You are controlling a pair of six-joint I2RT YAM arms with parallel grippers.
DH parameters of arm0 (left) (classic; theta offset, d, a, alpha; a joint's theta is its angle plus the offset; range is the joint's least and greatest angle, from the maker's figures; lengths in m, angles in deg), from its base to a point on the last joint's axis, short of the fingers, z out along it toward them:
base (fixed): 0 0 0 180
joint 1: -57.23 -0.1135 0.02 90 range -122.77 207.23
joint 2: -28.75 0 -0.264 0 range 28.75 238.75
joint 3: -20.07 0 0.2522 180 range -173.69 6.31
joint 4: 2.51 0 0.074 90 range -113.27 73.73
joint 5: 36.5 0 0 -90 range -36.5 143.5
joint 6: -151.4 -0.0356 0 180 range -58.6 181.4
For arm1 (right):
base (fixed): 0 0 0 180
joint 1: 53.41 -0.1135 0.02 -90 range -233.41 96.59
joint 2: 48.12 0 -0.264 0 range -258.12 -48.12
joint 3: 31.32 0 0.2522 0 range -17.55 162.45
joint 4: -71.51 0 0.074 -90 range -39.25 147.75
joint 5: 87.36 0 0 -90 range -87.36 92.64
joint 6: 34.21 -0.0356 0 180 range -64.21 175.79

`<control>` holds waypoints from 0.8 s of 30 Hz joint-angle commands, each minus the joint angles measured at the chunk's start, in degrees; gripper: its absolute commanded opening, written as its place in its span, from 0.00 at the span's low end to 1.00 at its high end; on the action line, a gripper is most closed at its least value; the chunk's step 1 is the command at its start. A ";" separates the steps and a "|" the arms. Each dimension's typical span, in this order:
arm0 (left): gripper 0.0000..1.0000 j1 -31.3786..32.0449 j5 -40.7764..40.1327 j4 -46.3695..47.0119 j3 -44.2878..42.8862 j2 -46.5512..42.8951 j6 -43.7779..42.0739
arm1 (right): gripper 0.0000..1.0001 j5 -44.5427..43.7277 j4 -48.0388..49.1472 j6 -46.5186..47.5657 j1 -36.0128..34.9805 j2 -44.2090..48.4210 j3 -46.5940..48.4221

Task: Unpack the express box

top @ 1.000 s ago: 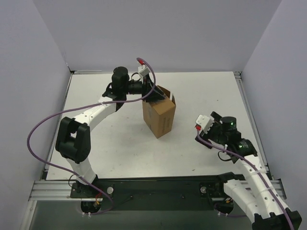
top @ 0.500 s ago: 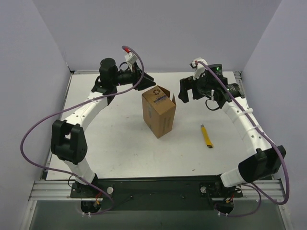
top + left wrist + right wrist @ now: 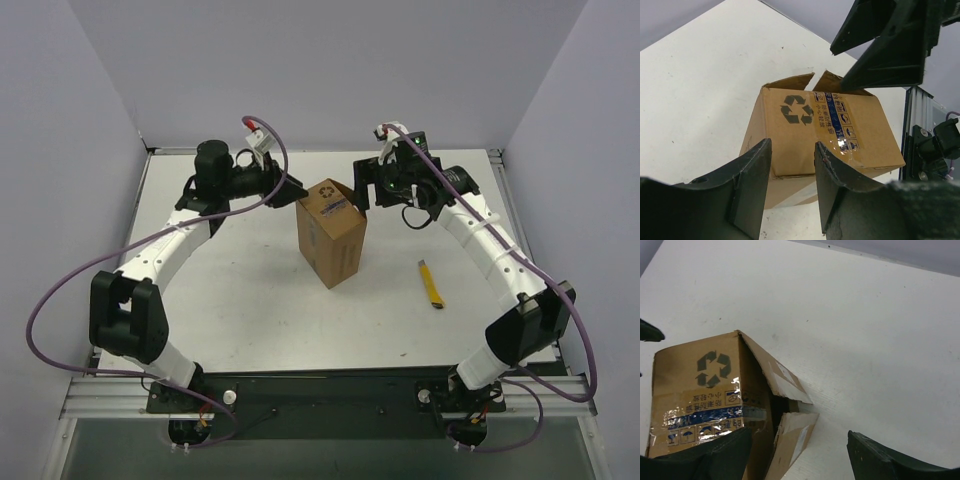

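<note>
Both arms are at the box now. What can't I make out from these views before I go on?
- Inside the express box: right wrist view, the gap between the flaps is in dark shadow.
- Whether the left gripper touches it: left wrist view, its own fingers cover the box's near edge.
- Whether the right gripper touches the flaps: top view, too small.
- Print under the tape: both wrist views, glare and too small.

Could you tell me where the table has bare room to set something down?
Bare: the table between the box and the near edge, left of the knife, and between box and left arm. Crowded: the box's far top, flanked by the left gripper and right gripper.
</note>
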State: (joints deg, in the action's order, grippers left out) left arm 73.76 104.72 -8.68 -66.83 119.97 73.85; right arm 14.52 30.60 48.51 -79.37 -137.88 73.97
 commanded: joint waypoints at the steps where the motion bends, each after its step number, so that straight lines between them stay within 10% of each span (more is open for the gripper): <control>1: 0.49 0.08 -0.16 0.05 1.42 -3.94 -1.37 | 0.76 -6.25 -2.99 -2.55 0.11 -0.94 0.94; 10: 0.49 0.69 0.02 0.40 3.62 -5.00 -0.67 | 0.51 -4.76 -5.10 -6.07 0.38 -3.84 0.84; 17: 0.49 -0.27 -0.33 -1.79 1.87 -5.00 -2.86 | 0.00 0.86 -7.73 -1.25 0.91 -9.38 10.67; 24: 0.49 -2.47 -1.47 -4.08 -2.96 -4.47 -5.24 | 0.00 3.77 -5.37 11.67 -1.81 -11.24 21.68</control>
State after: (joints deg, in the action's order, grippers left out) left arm 72.73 104.15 -11.72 -64.45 117.09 71.31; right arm 15.28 23.38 51.63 -79.32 -151.45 90.60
